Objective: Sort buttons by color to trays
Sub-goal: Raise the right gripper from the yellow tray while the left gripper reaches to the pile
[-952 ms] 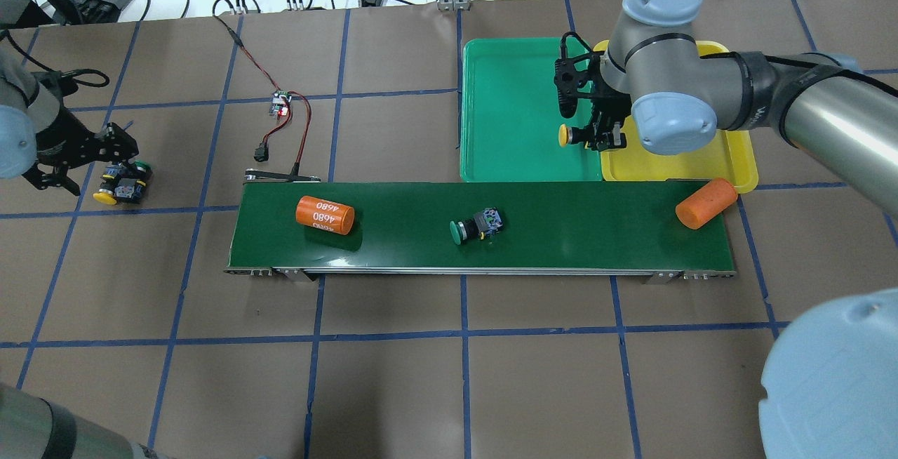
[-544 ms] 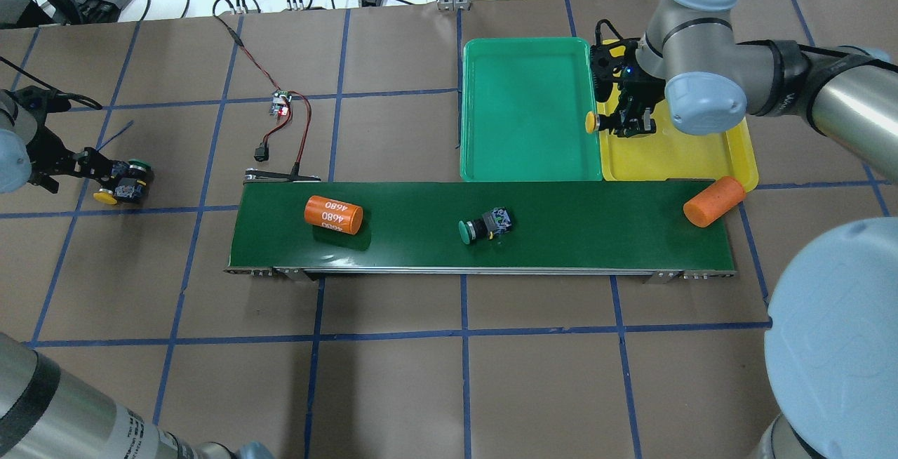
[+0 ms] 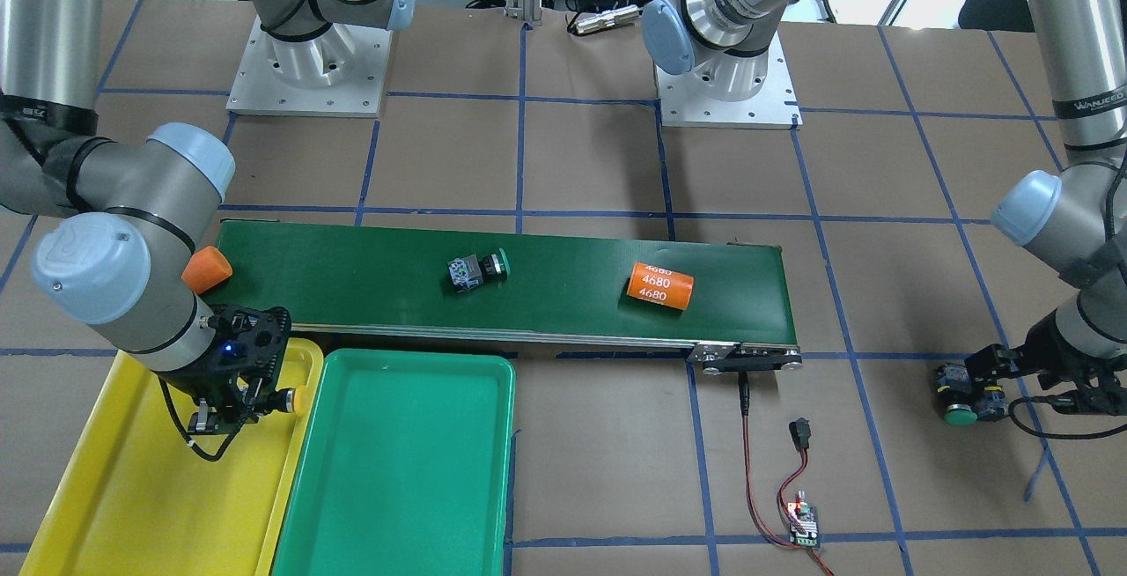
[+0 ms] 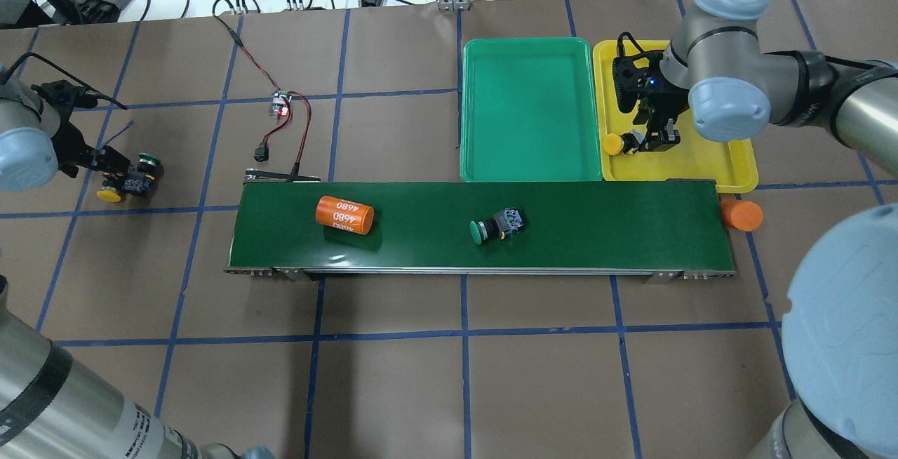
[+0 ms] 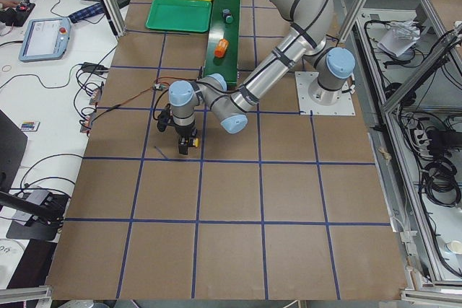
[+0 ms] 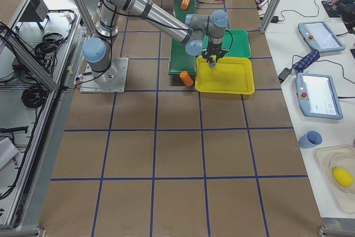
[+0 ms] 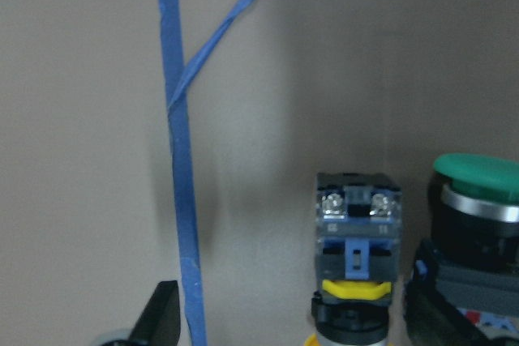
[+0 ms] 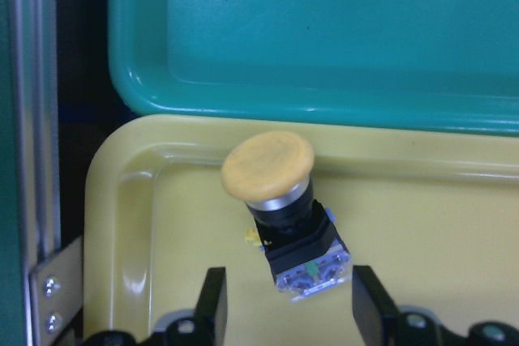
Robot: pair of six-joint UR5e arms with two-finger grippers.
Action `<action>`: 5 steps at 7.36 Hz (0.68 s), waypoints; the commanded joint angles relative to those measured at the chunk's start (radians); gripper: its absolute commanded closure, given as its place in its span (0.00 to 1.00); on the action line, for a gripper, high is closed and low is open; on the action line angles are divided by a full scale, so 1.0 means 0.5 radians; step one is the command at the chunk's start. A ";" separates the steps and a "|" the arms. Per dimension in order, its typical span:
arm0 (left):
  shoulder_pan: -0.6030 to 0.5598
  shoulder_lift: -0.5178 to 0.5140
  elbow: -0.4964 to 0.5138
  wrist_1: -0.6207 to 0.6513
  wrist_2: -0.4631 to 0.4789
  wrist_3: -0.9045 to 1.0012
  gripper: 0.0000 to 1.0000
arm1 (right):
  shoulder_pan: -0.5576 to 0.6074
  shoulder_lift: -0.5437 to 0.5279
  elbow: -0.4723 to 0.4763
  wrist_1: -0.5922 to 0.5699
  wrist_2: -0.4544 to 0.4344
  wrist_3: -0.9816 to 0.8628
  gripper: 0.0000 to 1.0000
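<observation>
Yellow button (image 8: 280, 200) was brought inside yellow tray (image 4: 722, 164) corner; right gripper (image 8: 288, 289) found parted, nothing held; left gripper (image 7: 292, 318) likewise. Button judged light, rigid; hold across black body advised.

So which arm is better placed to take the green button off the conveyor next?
Probably the right: the right gripper is open over the yellow tray, nearer that green button and the green tray. The left gripper is far off to the left.

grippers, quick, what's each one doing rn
Left gripper: open, straddling a yellow button, not clamping it.
Right gripper: open; second yellow button lies free in the yellow tray.
</observation>
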 commanded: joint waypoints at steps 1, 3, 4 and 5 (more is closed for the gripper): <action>0.004 -0.079 0.136 -0.009 -0.013 0.089 0.00 | 0.017 -0.092 0.007 0.081 -0.001 -0.003 0.00; 0.068 -0.147 0.201 -0.055 -0.093 0.083 0.00 | 0.231 -0.279 0.025 0.347 -0.025 0.003 0.00; 0.086 -0.153 0.202 -0.061 -0.154 0.068 0.00 | 0.302 -0.425 0.104 0.400 -0.038 0.010 0.00; 0.087 -0.169 0.198 -0.061 -0.212 0.056 0.00 | 0.355 -0.579 0.323 0.370 -0.038 0.013 0.00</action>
